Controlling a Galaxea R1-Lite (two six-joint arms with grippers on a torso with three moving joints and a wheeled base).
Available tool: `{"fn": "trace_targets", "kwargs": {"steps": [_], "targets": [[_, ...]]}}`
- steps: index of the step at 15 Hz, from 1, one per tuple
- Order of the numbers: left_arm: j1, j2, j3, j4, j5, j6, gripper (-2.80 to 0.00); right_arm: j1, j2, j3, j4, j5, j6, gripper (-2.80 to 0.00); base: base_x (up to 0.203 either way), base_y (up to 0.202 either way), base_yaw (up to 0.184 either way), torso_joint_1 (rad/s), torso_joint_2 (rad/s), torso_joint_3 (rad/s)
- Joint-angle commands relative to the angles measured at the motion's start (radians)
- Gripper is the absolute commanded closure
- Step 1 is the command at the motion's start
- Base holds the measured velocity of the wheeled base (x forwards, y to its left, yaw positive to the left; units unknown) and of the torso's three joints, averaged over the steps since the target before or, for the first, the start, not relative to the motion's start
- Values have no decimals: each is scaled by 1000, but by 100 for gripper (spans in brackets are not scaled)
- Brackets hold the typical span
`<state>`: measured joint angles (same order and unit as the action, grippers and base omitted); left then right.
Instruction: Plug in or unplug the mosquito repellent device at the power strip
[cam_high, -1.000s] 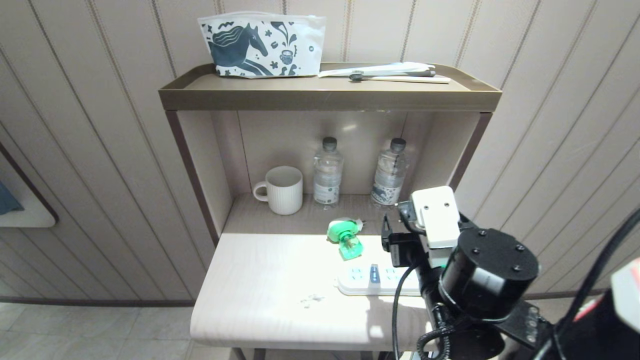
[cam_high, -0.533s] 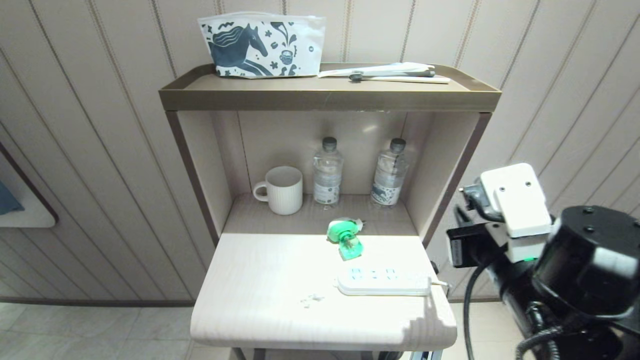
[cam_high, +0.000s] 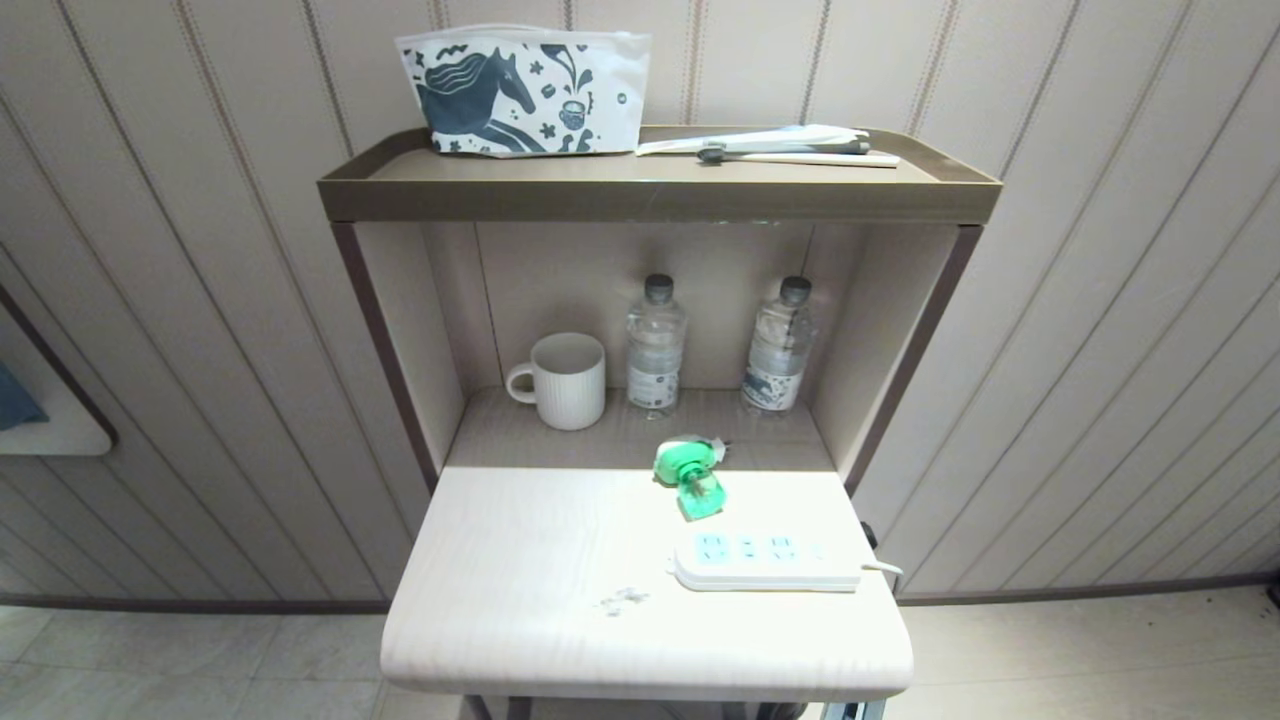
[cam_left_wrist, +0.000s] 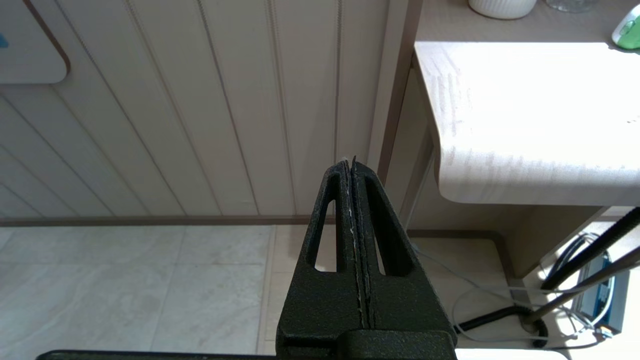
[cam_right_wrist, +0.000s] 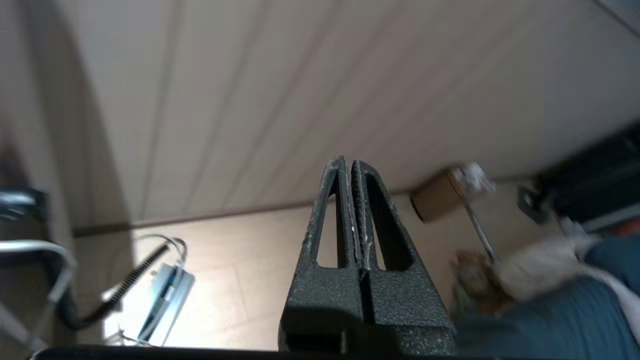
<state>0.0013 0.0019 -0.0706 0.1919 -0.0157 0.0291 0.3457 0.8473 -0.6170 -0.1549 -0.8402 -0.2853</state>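
Note:
The mosquito repellent device (cam_high: 686, 472), white and green with a small green bottle, lies on its side on the pale tabletop (cam_high: 540, 560), unplugged, just behind the power strip (cam_high: 765, 561). The white power strip lies flat near the table's right front, its sockets bare. Neither arm shows in the head view. My left gripper (cam_left_wrist: 350, 162) is shut and empty, low beside the table's left edge; a corner of the device (cam_left_wrist: 627, 34) shows far off. My right gripper (cam_right_wrist: 347, 164) is shut and empty, pointing at the wall and floor away from the table.
A white mug (cam_high: 562, 379) and two clear water bottles (cam_high: 655, 345) stand in the shelf niche behind. A printed pouch (cam_high: 525, 90) and flat items lie on the top shelf (cam_high: 660, 185). Cables (cam_left_wrist: 575, 280) lie on the floor under the table.
My right arm has drawn back from over the power strip to the right and out of the head view. The device and the strip have not moved.

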Motion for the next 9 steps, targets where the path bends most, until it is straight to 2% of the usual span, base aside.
{"fn": "trace_targets", "kwargs": {"steps": [1,3,4,7,8,9], "targets": [[0,0,0,0,0,0,0,-181,-249,12,142,99,-1,0,0,0,0,0,0,0],[0,0,0,0,0,0,0,-350,-405,53,262,253,2,0,0,0,0,0,0,0],[0,0,0,1,0,0,0,-389,-448,84,304,319,14,0,0,0,0,0,0,0],[0,0,0,1,0,0,0,-405,-553,307,280,540,150,0,0,0,0,0,0,0],[0,0,0,1,0,0,0,-395,-585,370,262,673,214,0,0,0,0,0,0,0],[0,0,0,1,0,0,0,-363,-638,418,249,753,247,0,0,0,0,0,0,0]]}}
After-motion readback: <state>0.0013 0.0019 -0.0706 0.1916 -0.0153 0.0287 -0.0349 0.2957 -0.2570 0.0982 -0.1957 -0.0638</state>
